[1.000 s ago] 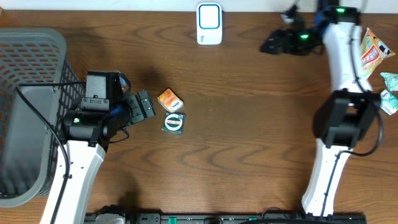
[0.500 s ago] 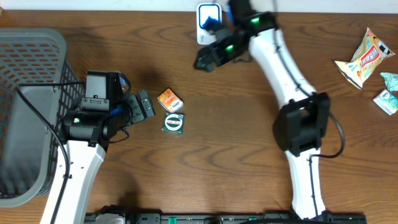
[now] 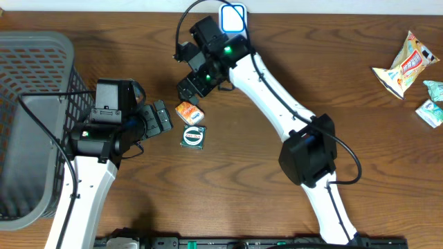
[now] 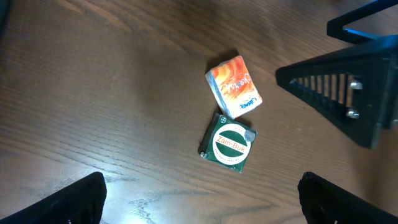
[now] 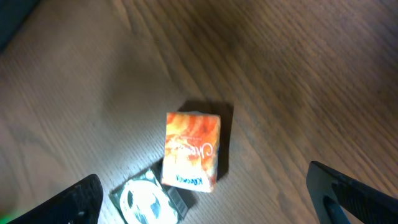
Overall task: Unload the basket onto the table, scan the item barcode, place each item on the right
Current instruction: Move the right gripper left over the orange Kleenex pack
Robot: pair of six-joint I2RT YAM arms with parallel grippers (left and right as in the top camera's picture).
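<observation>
The right fingers (image 3: pixel 188 90) stand spread wide and hold nothing, hovering over the orange box (image 5: pixel 191 151); in the right wrist view the box lies flat between the two dark tips, apart from both. It sits left of the middle of the wooden surface (image 3: pixel 242 194); just beside it, towards the near edge, lies a green Zam-Buk packet (image 4: pixel 229 142), the two close together or touching at a corner, I cannot tell which. The left fingers (image 3: pixel 162 117) are likewise spread wide and empty, pointing at the two items from the left, near them but apart. A white and blue scanner (image 3: pixel 232 24) stands at the far edge, behind the right arm; a grey basket (image 3: pixel 34 104) fills the left edge; snack packets (image 3: pixel 405 62) lie by the far right corner.
</observation>
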